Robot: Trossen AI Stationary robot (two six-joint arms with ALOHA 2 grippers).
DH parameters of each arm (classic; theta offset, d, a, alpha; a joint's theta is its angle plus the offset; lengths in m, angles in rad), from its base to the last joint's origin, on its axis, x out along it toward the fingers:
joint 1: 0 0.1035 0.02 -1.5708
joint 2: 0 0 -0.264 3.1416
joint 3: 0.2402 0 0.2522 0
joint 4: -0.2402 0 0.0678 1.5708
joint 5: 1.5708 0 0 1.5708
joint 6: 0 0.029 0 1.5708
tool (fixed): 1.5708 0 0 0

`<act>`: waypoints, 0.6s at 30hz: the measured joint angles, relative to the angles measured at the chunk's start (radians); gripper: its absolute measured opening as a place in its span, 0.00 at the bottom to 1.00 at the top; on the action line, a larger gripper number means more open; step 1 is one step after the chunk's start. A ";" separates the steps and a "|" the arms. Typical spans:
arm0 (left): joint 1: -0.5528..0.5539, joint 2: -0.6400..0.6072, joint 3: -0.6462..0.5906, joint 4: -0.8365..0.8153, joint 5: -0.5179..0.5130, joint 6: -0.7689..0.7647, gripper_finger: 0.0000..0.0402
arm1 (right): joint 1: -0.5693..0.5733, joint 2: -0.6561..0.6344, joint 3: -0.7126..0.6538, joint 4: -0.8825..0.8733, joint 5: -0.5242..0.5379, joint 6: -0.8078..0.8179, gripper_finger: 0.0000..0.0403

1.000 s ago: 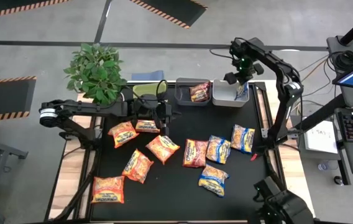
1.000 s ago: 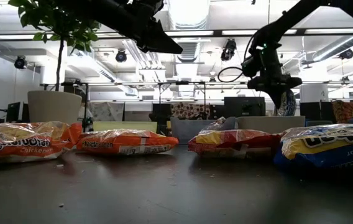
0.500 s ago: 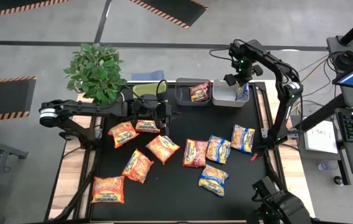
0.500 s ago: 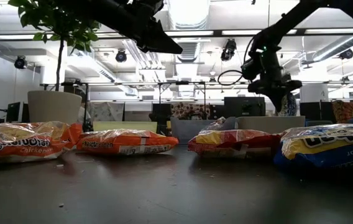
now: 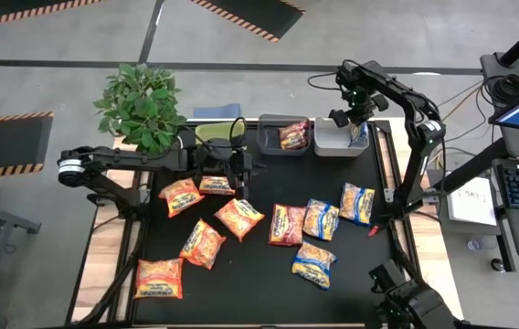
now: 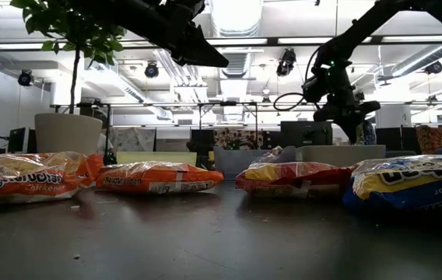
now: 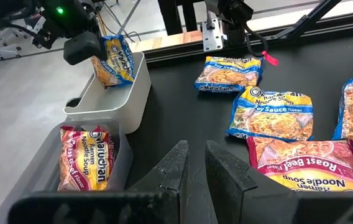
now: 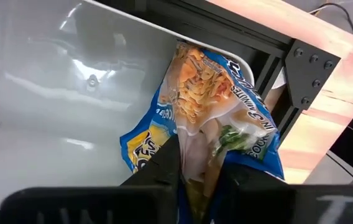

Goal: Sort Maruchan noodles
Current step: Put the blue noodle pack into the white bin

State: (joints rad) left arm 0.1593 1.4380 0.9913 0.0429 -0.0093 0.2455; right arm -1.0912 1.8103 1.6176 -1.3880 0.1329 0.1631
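While the right gripper (image 5: 349,117) is hanging over the grey bin (image 5: 333,146), the step in hand is judged to be dropping a blue packet (image 5: 357,134) there.

High view: the right arm is reaching to the table's far edge, its gripper sitting above the grey bin. The left gripper (image 5: 238,176) is waiting near the orange packets (image 5: 181,196). A red packet (image 5: 294,135) is lying in the dark bin (image 5: 273,144); three blue ones (image 5: 320,219) and more orange and red ones are lying loose on the table (image 5: 259,274).

Low view: the right gripper (image 6: 353,117) is hanging above the far bins; whether it is parted cannot be told here.

Left wrist view: the left fingers (image 7: 176,168) are standing slightly apart, gripping nothing. The blue packet (image 7: 114,59) is standing upright against the grey bin's (image 7: 117,99) wall, beneath the right gripper (image 7: 83,46).

Right wrist view: the right fingers (image 8: 164,165) are pinching the blue packet's (image 8: 207,118) edge, the packet hanging into the bin (image 8: 58,93) by its wall.

Doing it well: release only once the packet is well inside the rim, since it is leaning on the wall and could tip out; then lift straight up so the crinkly plastic is not dragging along.
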 joint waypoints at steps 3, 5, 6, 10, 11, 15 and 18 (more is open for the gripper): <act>0.000 0.000 0.000 0.000 0.000 0.000 0.09 | 0.000 0.000 0.000 0.004 0.001 0.000 0.20; 0.000 0.000 0.000 0.000 0.000 0.000 0.09 | 0.000 0.000 0.000 0.006 0.001 0.001 0.24; 0.000 0.000 0.000 0.000 0.000 0.000 0.09 | 0.000 0.000 0.000 0.007 0.001 0.001 0.25; 0.000 0.000 0.000 0.000 0.000 0.000 0.09 | 0.000 0.000 0.000 0.008 0.001 0.001 0.31; 0.000 0.000 0.000 0.000 -0.001 0.000 0.09 | 0.000 0.000 0.000 0.008 0.001 0.001 0.33; 0.000 0.000 0.000 0.000 -0.001 0.000 0.09 | 0.000 -0.001 0.002 0.002 0.000 0.000 0.37; 0.000 0.000 0.000 0.000 -0.001 0.000 0.09 | 0.000 -0.006 0.031 -0.022 0.000 0.001 0.39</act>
State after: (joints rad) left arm 0.1593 1.4380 0.9913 0.0429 -0.0107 0.2451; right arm -1.0912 1.8047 1.6488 -1.4101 0.1333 0.1642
